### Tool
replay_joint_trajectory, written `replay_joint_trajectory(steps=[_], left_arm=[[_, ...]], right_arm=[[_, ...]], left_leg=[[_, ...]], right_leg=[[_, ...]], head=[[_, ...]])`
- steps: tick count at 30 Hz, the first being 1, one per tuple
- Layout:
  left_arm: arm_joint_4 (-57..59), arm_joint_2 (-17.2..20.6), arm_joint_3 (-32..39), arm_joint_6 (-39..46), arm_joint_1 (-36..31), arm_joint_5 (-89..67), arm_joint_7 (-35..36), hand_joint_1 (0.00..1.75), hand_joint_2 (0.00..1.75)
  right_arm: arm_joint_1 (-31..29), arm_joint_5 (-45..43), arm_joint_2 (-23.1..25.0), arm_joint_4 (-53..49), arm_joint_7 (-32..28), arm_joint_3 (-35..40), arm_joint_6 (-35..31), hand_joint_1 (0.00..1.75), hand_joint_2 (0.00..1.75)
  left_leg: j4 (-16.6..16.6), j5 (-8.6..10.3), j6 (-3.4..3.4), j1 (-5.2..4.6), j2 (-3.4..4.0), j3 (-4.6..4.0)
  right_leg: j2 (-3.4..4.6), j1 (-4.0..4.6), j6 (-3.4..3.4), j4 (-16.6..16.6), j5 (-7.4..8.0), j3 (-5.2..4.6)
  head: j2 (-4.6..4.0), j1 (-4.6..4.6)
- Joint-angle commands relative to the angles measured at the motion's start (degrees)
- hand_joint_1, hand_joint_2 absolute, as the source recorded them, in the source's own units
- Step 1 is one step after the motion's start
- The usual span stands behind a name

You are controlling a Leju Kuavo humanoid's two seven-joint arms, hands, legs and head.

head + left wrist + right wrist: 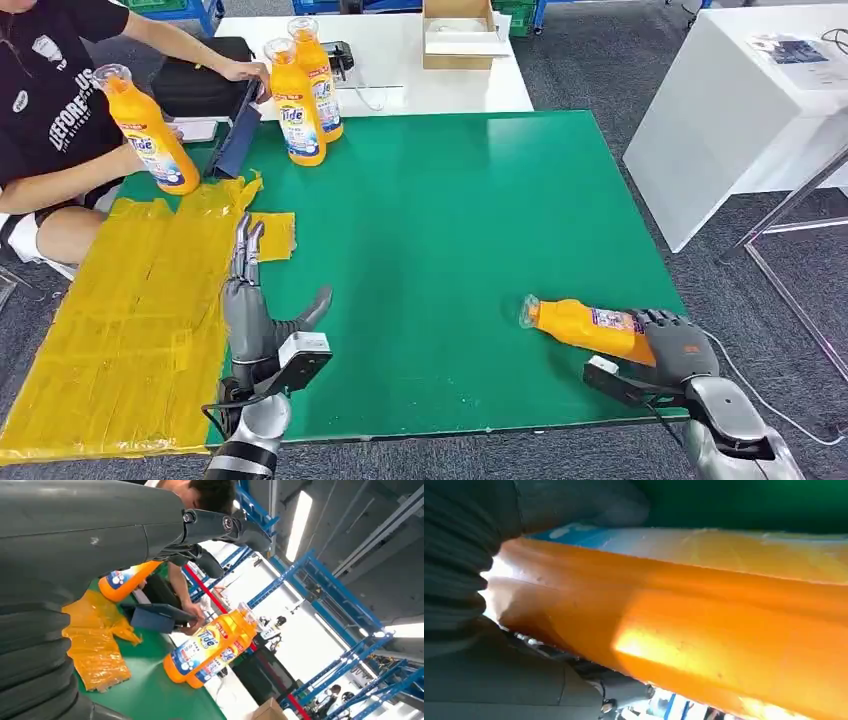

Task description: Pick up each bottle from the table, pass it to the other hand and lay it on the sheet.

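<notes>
An orange Tide bottle (585,326) lies on its side near the front right of the green table (450,230), clear cap pointing left. My right hand (678,345) grips its base end; the right wrist view shows the orange bottle (684,625) pressed close against the hand. My left hand (250,310) hovers open at the front left, fingers stretched forward beside the yellow sheet (130,310), holding nothing. Two more orange bottles (305,95) stand upright at the table's far edge, seen also as a bottle pair (212,645) from the left wrist. Another bottle (150,130) stands upright at the sheet's far end.
A person in a black shirt (50,110) sits at the far left with a dark tablet (235,140) leaning by the sheet. Behind stands a white table (400,60) with a cardboard box (458,35). Another white table (740,110) is at the right.
</notes>
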Motion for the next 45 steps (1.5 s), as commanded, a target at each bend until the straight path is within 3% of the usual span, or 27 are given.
replay_joint_trajectory(steps=[1, 3, 6, 10, 11, 13, 15, 18, 21, 27, 45], left_arm=[[5.0, 0.9, -3.6, -0.1, -1.3, 1.6, 0.1, 0.00, 1.75], [4.3, 2.3, -7.4, -3.9, -1.1, 5.9, 2.6, 0.00, 1.75], [2.5, 2.1, -10.0, -13.3, -0.7, 13.5, 4.6, 0.00, 1.75], [1.7, 2.2, -12.4, -22.2, -0.8, 19.2, 7.8, 0.00, 1.75], [2.1, 2.6, -13.0, -24.3, -1.1, 19.9, 8.6, 0.00, 1.75], [3.2, 2.6, -13.2, -25.7, -1.8, 20.7, 9.1, 0.00, 1.75], [4.8, 2.9, -12.9, -28.2, -3.0, 22.7, 10.0, 0.00, 1.75], [5.2, 3.0, -12.6, -29.6, -3.4, 24.0, 10.2, 0.00, 1.75], [5.0, 3.4, -12.4, -32.3, -3.7, 25.9, 10.8, 0.00, 1.75], [6.0, 3.8, -13.9, -34.6, -5.0, 27.0, 10.8, 0.00, 1.75], [10.2, 3.2, -16.4, -37.5, -7.9, 30.5, 10.3, 0.00, 1.75]], right_arm=[[-2.2, 3.6, 13.1, 2.2, 3.6, -1.0, -12.7, 1.75, 1.75], [0.7, -4.5, 18.9, -6.2, -2.7, -5.1, -20.4, 1.75, 1.75], [4.4, -12.2, 23.5, -15.3, -8.0, -6.3, -24.5, 1.75, 1.75], [5.2, -11.9, 27.5, -15.3, -10.7, -5.7, -29.3, 1.75, 1.75], [4.9, -18.2, 28.3, -14.5, -14.1, -5.1, -27.6, 1.75, 1.75], [4.2, -18.2, 29.2, -12.6, -14.9, -4.6, -28.5, 1.75, 1.75], [3.1, -24.0, 30.9, -9.9, -18.3, -3.9, -27.3, 1.75, 1.75], [2.5, -27.1, 31.4, -8.0, -19.2, -2.7, -23.4, 1.75, 1.75], [-0.1, -27.6, 33.2, 0.3, -18.6, 0.4, -18.5, 1.75, 1.75], [-2.9, -33.4, 35.8, 9.3, -22.7, 4.3, -11.7, 1.75, 1.75], [-5.7, -35.1, 38.2, 8.5, -24.7, 13.9, -9.1, 1.75, 1.75]], left_leg=[[-0.1, -0.05, -0.10, 0.11, 0.11, 0.21], [-0.1, -0.03, -0.12, 0.07, 0.11, 0.22], [-0.1, -0.03, -0.13, 0.07, 0.04, 0.09], [-0.1, -0.06, -0.12, 0.11, -0.16, 0.09], [-0.1, -0.03, -0.10, 0.13, -0.10, 0.02], [-0.1, -0.04, -0.08, 0.14, -0.06, 0.06], [-0.1, -0.01, -0.07, 0.16, -0.08, -0.01], [-0.1, 0.01, -0.07, 0.08, -0.08, -0.12], [-0.1, 0.00, -0.11, 0.11, -0.12, 0.02], [-0.1, 0.03, -0.08, 0.10, -0.02, -0.11], [-0.1, 0.02, -0.09, 0.11, -0.11, -0.15]], right_leg=[[0.47, 0.07, -0.12, -0.1, 0.06, 0.13], [0.45, 0.03, -0.14, -0.1, 0.05, 0.07], [0.35, 0.06, -0.14, 0.0, -0.03, -0.07], [0.20, 0.11, -0.12, 0.0, -0.13, -0.02], [0.17, 0.13, -0.09, 0.0, -0.09, -0.06], [0.27, 0.09, -0.09, 0.0, -0.07, -0.04], [0.22, 0.10, -0.08, 0.0, -0.04, -0.07], [0.20, 0.04, -0.10, 0.0, -0.02, -0.19], [0.28, 0.06, -0.15, -0.1, -0.03, -0.07], [0.18, 0.08, -0.08, 0.0, -0.02, -0.19], [0.21, 0.05, -0.10, 0.0, -0.04, -0.23]], head=[[0.00, -0.02], [0.00, -0.02], [0.00, -0.04], [0.00, -0.02], [0.00, -0.04], [0.00, -0.07], [0.00, -0.02], [0.00, -0.04], [0.00, -0.02], [0.00, -0.02], [0.00, -0.02]])
